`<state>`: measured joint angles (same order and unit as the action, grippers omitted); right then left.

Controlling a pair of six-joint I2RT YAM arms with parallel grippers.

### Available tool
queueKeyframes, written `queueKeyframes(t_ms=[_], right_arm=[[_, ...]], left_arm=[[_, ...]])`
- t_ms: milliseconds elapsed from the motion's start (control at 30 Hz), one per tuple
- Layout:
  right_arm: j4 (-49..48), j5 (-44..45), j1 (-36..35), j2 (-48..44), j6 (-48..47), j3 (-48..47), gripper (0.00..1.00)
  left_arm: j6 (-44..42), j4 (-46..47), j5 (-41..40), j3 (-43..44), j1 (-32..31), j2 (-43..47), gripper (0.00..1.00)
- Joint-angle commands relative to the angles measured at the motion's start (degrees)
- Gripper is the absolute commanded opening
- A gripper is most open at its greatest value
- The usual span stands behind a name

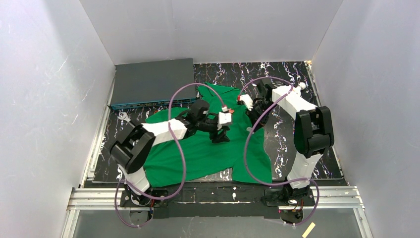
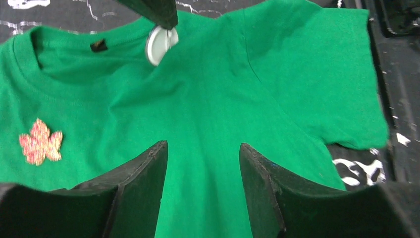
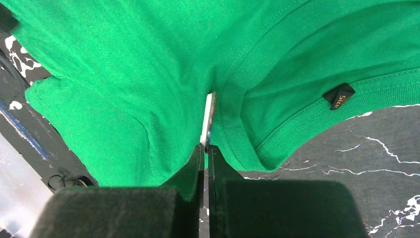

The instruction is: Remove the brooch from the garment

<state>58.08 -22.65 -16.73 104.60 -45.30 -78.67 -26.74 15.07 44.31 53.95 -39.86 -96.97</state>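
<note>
The garment, a bright green shirt (image 1: 198, 153), lies spread on the table. The brooch, a small red-orange maple leaf (image 2: 40, 142), sits on the shirt's chest below the neckline, left of my left gripper (image 2: 203, 146). That gripper is open and empty, hovering over the shirt's (image 2: 223, 99) middle (image 1: 220, 136). My right gripper (image 3: 207, 147) is at the neckline (image 1: 241, 100), shut on a small grey round disc (image 3: 209, 116) seen edge-on against the shirt (image 3: 124, 64). The disc (image 2: 157, 47) also shows in the left wrist view. The brooch shows in the top view.
A flat dark grey box (image 1: 151, 82) lies at the back left. White walls stand close on three sides of the black marbled table (image 1: 292, 79). Purple cables loop over both arms. A small dark size tag (image 3: 338, 96) sits inside the collar.
</note>
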Motion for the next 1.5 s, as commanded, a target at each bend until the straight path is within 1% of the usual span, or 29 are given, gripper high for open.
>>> queueKeyframes(t_ms=[0,133,233,467,900,1133,1300,1467], right_arm=[[3.3,-3.6,1.4,1.6,-1.4,-3.6,0.01],[3.8,-4.8,2.0,2.4,-1.8,-4.1,0.01],[4.0,-5.9,2.1,2.8,-1.8,-4.2,0.01],[5.0,-7.3,2.1,2.9,-2.1,-4.0,0.01],[7.4,-8.3,2.1,3.6,-4.8,-4.6,0.01],[7.8,-9.1,2.1,4.2,-5.0,-5.6,0.01],[8.5,-9.5,2.1,4.4,-5.8,-6.3,0.01],[9.3,-10.3,2.1,4.9,-6.4,-7.2,0.01]], left_arm=[[-2.1,11.8,-2.7,4.9,-2.9,-4.9,0.52],[-0.9,15.7,-5.2,8.8,-4.7,-10.1,0.48],[-3.0,17.6,-7.0,10.8,-6.4,-13.3,0.46],[-4.1,18.1,-8.5,13.8,-7.3,-17.7,0.42],[-4.7,18.0,-9.1,15.7,-8.5,-20.3,0.4],[-4.8,17.4,-7.8,15.6,-8.6,-20.7,0.29],[-4.7,17.1,-7.5,15.4,-8.8,-20.8,0.28],[-4.2,16.1,-6.5,15.7,-9.0,-21.0,0.23]])
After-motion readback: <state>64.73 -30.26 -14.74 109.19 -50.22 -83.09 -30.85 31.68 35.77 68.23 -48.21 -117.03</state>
